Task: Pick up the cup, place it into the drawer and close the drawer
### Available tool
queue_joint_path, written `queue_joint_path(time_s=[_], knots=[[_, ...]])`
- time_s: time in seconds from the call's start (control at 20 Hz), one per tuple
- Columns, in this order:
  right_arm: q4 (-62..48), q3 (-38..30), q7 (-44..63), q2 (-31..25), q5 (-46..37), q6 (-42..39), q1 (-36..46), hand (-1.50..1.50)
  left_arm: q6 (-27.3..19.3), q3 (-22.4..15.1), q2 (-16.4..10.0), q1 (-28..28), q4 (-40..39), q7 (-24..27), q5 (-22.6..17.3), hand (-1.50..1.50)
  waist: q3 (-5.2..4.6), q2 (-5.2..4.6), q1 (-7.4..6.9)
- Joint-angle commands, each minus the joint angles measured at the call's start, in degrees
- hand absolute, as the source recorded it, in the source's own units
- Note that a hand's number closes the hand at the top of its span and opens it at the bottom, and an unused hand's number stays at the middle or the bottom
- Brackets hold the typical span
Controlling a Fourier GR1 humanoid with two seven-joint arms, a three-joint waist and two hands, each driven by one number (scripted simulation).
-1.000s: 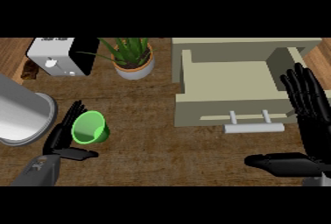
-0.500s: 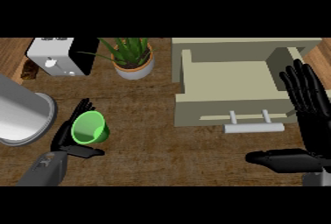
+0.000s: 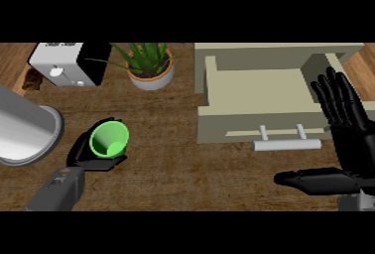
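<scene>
I am curling my left hand [image 3: 84,154] round the cup [image 3: 110,138], fingers behind it and thumb under its near side, so the hand is holding the green cup at the left of the table [image 3: 176,149], just right of a big grey pot [image 3: 22,130]. The cup is tilting, its mouth facing up toward me; whether it is clear of the table I cannot tell. My right hand [image 3: 350,144] is resting open at the right edge, fingers straight and pointing far, beside the drawer [image 3: 253,92]. The drawer is standing pulled out toward me, with nothing in it, its handle [image 3: 287,144] on the near face. As I am judging it, only the grasp is done. Carrying the cup right across the table, setting it in the drawer, letting go and pushing the front shut are all left.
</scene>
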State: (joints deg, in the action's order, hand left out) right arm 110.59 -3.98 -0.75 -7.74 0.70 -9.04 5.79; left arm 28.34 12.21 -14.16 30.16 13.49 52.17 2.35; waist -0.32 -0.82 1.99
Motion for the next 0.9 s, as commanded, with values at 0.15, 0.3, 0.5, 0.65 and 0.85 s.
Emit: queue_joint_path(time_s=[0.15,0.3,0.5,0.65,0.85], knots=[[0.7,0.1,0.9,0.0,0.3,-0.2,-0.5,-1.50,16.9,-0.1,0.3,-0.5,0.9,5.8,-2.1,1.50,0.01,0.17,-0.29],[-1.0,-1.2,-1.6,-0.7,0.3,-0.7,-0.5,-1.50,15.2,-0.5,4.0,-0.3,2.4,6.3,-2.6,1.50,0.07,0.12,-0.36],[-0.1,-2.9,-0.1,-2.7,0.6,-1.4,-1.7,-1.50,4.5,6.2,2.9,-3.5,3.1,8.8,-8.5,1.50,0.13,0.40,-1.06],[2.4,-0.7,-0.5,-0.7,0.7,-1.4,-3.9,-1.50,-0.5,10.6,0.2,-4.4,3.7,10.6,-11.9,1.50,0.05,0.34,-0.55],[0.0,-1.7,0.8,-1.5,-0.2,-0.3,0.5,-1.50,-1.3,9.8,1.9,-4.3,4.6,14.3,-10.9,1.50,0.11,0.27,-0.99]])
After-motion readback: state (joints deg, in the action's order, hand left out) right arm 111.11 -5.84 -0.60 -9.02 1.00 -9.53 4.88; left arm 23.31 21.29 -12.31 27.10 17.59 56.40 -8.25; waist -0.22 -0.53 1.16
